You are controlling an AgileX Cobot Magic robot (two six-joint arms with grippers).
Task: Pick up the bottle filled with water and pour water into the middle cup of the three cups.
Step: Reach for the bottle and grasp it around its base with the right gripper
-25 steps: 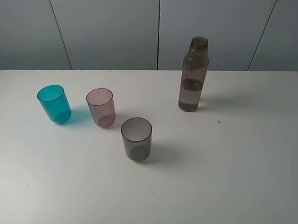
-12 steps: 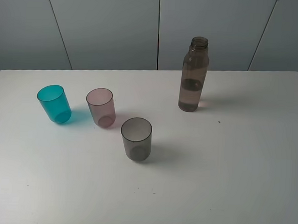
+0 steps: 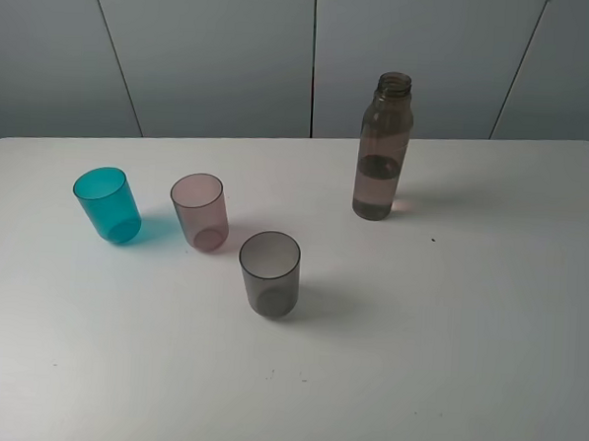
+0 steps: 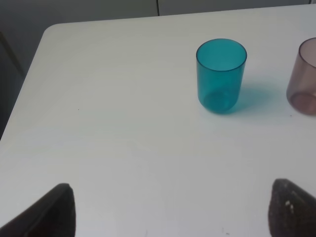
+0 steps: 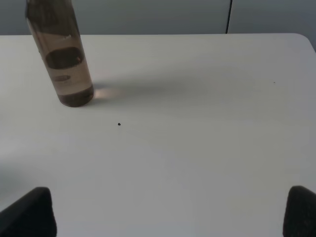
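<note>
The smoky brown-grey bottle point(image 3: 382, 146) stands upright and capless on the white table point(image 3: 467, 318), right of centre, with water in its lower part. It also shows in the right wrist view point(image 5: 61, 59). The pinkish-mauve middle cup point(image 3: 199, 210) stands between the teal cup point(image 3: 108, 204) and the smoky grey cup point(image 3: 269, 273). The left wrist view shows the teal cup point(image 4: 221, 75) and the edge of the mauve cup point(image 4: 305, 76). My left gripper point(image 4: 173, 212) is open and empty, well short of the teal cup. My right gripper point(image 5: 164, 212) is open and empty, well short of the bottle. Neither gripper shows in the high view.
Grey wall panels point(image 3: 313, 54) rise behind the table's far edge. The table's left edge and rounded corner point(image 4: 44, 34) show in the left wrist view. A small dark speck point(image 3: 433, 240) lies on the table near the bottle.
</note>
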